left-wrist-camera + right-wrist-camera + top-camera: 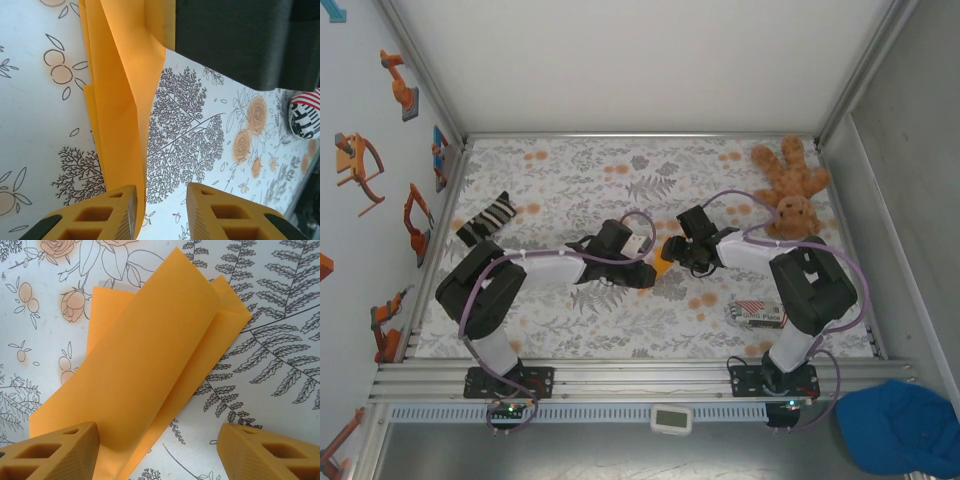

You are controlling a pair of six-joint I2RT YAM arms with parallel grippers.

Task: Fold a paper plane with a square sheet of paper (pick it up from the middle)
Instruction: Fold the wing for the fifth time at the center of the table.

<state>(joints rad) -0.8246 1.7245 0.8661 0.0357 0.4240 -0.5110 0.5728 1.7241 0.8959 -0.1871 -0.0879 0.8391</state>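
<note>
The square sheet of paper [663, 264] is bright orange and folded lengthwise into a narrow, layered paper plane form, lying on the floral mat mid-table between both arms. In the left wrist view the paper [122, 100] runs from the top down to my left gripper [161, 192]. That gripper's jaws stand apart, and the paper's edge rests against the inner face of the left finger [107, 210]. In the right wrist view the paper [150, 350] has one flap curled upward. My right gripper [159, 432] is wide open over it, its left finger [65, 450] at the paper's near end.
A brown teddy [792, 190] sits at the back right. A red-and-white striped packet [757, 313] lies near the right arm's base and also shows as the packet [305, 114]. A black-and-white striped cloth [485, 220] lies at the left. The right arm's black body [230, 40] hangs close above the paper.
</note>
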